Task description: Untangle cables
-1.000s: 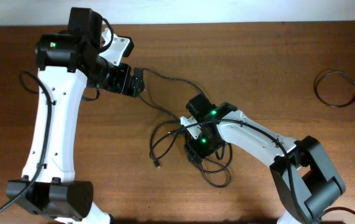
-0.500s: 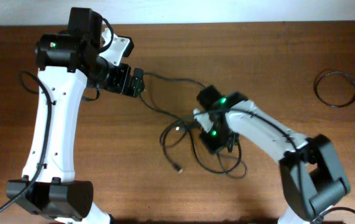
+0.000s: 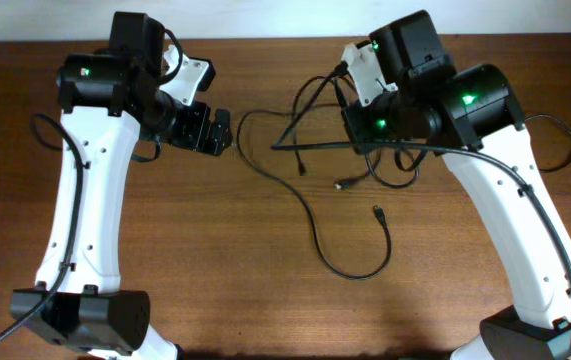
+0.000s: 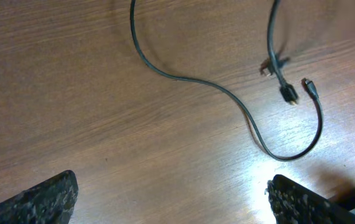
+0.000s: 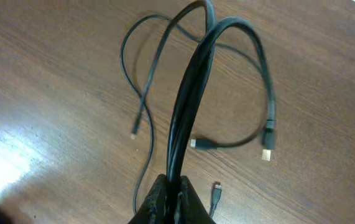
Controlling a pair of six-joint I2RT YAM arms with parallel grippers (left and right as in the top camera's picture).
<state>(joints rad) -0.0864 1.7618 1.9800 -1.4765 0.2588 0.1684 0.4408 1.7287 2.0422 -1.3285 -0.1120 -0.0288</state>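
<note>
Right end effector (image 5: 172, 198) clamped on cables (image 5: 189, 106), bundle lifted off bench (image 3: 165, 260), plugs dangling below it. Long strand (image 4: 183, 78) trails from under it twd left end effector (image 3: 223, 131), fingers apart, empty. Left arm's nearer that strand, I'd say.

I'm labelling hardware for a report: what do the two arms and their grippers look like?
The left arm and right arm have white link shells, black joint housings with green lights, and black wiring along the links. Fingers are black and rough-textured.
</note>
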